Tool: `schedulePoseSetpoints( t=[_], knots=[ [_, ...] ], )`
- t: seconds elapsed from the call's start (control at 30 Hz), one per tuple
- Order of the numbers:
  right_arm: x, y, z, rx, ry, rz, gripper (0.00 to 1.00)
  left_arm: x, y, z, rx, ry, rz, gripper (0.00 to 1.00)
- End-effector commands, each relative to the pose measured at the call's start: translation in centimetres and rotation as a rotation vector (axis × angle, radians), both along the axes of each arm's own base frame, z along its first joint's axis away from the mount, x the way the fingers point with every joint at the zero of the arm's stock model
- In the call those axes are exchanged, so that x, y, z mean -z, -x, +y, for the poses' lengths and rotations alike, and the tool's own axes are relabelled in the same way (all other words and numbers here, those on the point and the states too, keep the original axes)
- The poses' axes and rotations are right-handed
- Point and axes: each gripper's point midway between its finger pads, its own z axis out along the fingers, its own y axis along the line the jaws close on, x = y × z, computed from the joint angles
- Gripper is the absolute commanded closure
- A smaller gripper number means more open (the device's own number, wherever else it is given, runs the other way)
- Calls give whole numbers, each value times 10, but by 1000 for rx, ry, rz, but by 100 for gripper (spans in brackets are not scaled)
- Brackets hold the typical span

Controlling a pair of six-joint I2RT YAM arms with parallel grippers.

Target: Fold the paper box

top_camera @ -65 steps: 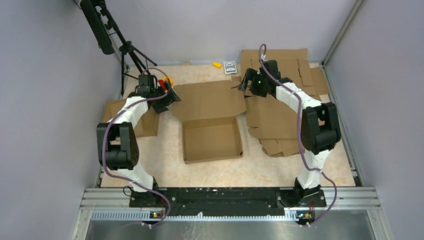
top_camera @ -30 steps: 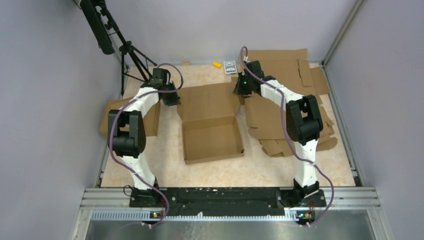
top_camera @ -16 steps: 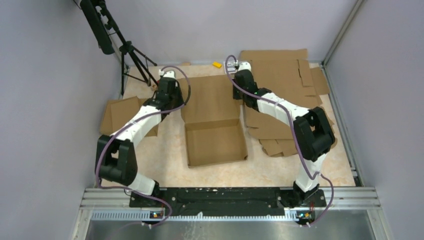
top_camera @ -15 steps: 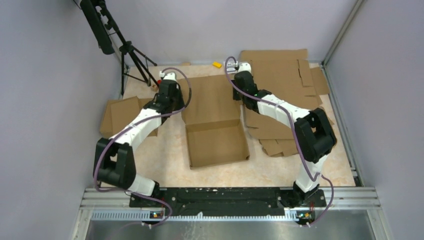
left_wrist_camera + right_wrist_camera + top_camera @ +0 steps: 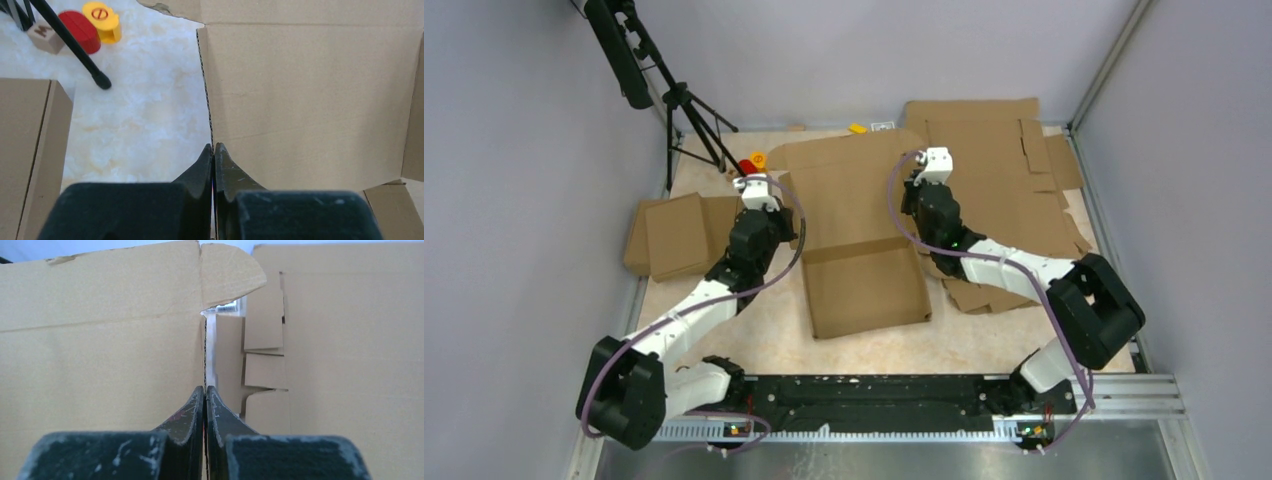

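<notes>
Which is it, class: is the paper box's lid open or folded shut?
Open. The paper box shows its tray uncovered; the lid stretches away behind it, its side edges pinched by left gripper and right gripper.

Left arm [image 5: 692, 308] and right arm [image 5: 1009, 272]: white links between bulky black joints; a purple cable runs along each; black bases at the bench's near edge; left gripper [image 5: 214, 146] and right gripper [image 5: 205, 388] have dark wedge-shaped fingers, the right's scuffed pale.
</notes>
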Motion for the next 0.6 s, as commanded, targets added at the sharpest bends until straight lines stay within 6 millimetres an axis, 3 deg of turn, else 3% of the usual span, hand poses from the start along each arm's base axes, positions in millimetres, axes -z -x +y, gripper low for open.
schedulePoseSetpoints(
  t=[0.0,0.17,0.3,0.47,0.53,0.57],
  knots=[
    [-67,13,-3,37,-121,-263,100,-55,0,-12,55,93,-280,100],
    [-74,21,-5,44,-174,-367,100,-54,-8,-4,-46,126,-298,99],
    [-68,22,7,-21,-173,-410,100,-56,-15,-3,-117,121,-297,100],
    [-55,13,23,-41,-19,-450,100,-59,-11,-4,-118,135,-424,100],
    [-54,12,24,-36,-45,-449,90,-55,-17,-6,-112,86,-431,100],
    [-53,12,24,-36,-59,-453,74,-55,-19,-9,-96,61,-443,100]
  ],
)
